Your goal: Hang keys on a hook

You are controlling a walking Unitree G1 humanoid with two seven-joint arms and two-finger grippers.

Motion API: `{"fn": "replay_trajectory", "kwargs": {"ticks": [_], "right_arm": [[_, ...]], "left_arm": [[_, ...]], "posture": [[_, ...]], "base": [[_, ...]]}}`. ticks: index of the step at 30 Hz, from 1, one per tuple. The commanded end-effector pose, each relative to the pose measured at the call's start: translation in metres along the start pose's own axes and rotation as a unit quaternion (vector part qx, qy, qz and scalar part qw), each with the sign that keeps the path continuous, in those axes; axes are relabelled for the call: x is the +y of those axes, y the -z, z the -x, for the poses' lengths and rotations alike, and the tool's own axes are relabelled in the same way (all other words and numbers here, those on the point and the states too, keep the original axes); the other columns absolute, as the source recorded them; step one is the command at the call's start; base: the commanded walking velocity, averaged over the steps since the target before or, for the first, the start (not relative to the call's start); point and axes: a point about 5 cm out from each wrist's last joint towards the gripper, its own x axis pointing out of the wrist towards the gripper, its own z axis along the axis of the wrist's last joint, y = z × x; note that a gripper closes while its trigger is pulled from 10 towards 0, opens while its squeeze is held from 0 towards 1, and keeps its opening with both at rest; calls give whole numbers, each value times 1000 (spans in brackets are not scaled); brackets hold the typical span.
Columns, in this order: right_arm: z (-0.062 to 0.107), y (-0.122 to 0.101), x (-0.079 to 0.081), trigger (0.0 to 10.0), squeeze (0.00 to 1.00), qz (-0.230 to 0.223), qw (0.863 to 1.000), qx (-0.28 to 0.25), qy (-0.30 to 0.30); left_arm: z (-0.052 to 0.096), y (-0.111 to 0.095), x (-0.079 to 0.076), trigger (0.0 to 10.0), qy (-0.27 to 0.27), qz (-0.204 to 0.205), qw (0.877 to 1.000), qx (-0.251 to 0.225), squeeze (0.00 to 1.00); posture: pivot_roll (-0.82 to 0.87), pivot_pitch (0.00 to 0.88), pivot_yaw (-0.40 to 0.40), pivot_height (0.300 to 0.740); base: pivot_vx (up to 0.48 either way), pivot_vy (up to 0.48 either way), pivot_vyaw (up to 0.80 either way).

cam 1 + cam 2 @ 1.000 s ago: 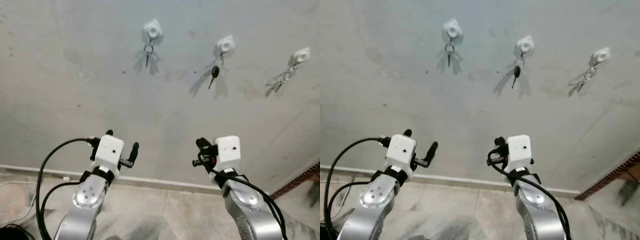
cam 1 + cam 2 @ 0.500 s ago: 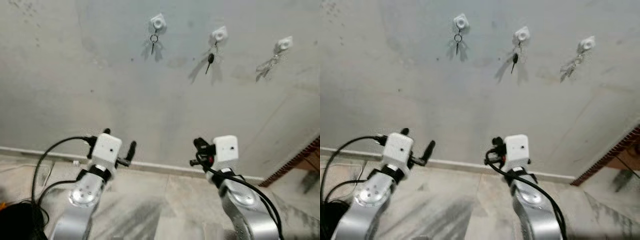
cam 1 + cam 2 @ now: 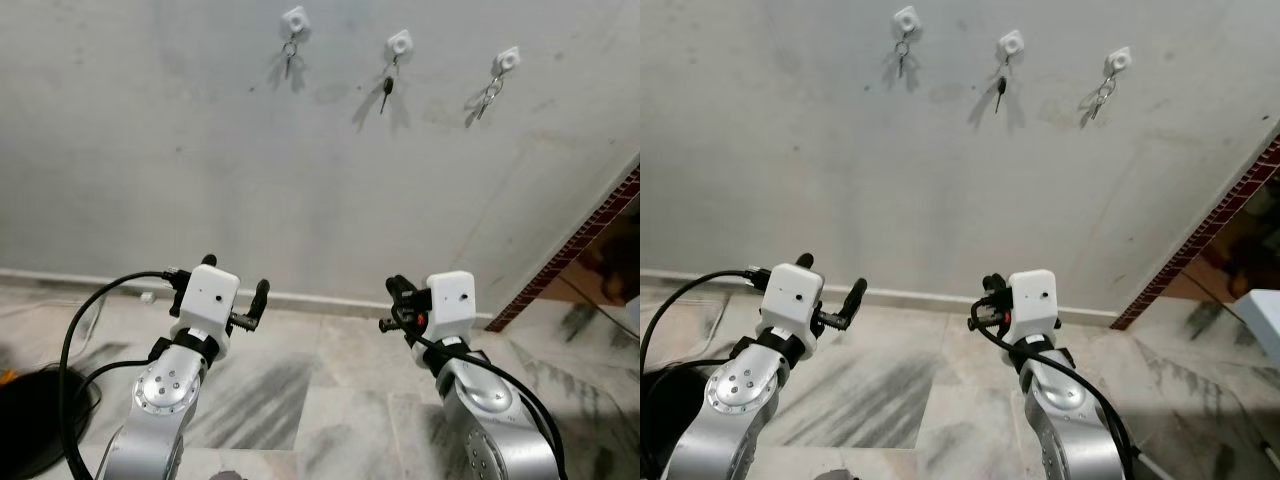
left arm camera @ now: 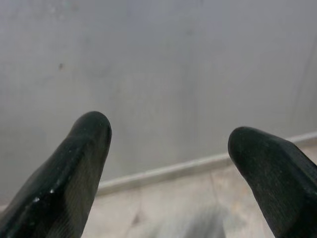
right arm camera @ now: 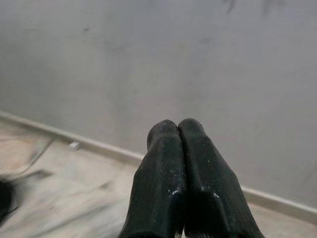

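Three white hooks sit high on the grey wall. The left hook [image 3: 294,18] carries a small key ring [image 3: 288,62], the middle hook [image 3: 399,42] a black-headed key [image 3: 385,93], and the right hook [image 3: 509,58] a bunch of silver keys [image 3: 486,96]. My left gripper [image 3: 238,280] is raised low in front of me, far below the hooks, open and empty [image 4: 168,144]. My right gripper [image 3: 393,300] is held at the same height, shut with its fingers pressed together [image 5: 177,131] and nothing showing between them.
A skirting strip [image 3: 330,298] runs along the foot of the wall above a grey marble floor [image 3: 300,390]. A red brick edge [image 3: 590,235] borders the wall on the right. A black round object [image 3: 25,440] lies on the floor at the left.
The whole view has drawn back from the wall: the hooks look smaller and higher, and more floor shows. Both arms keep the same pose.
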Motion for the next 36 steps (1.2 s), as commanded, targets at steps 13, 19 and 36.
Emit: {"fn": "replay_trajectory", "kwargs": {"ticks": [13,19,36], "right_arm": [[1,0,-8,10000,0,7,1000,4,10],[1,0,-8,10000,0,6,1000,4,10],[3,2,-10,10000,0,3,1000,8,13]], "left_arm": [[-2,-3,-6,10000,11,-1,1000,-7,0],[-2,-3,-7,10000,12,1,1000,-7,0],[-3,-4,-10,10000,30,-4,999,-22,0]], "posture": [[173,55,-119,740],[168,57,-123,740],[165,61,-120,740]], "base": [[-359,0,0],[-360,0,0],[-215,0,-26]]}}
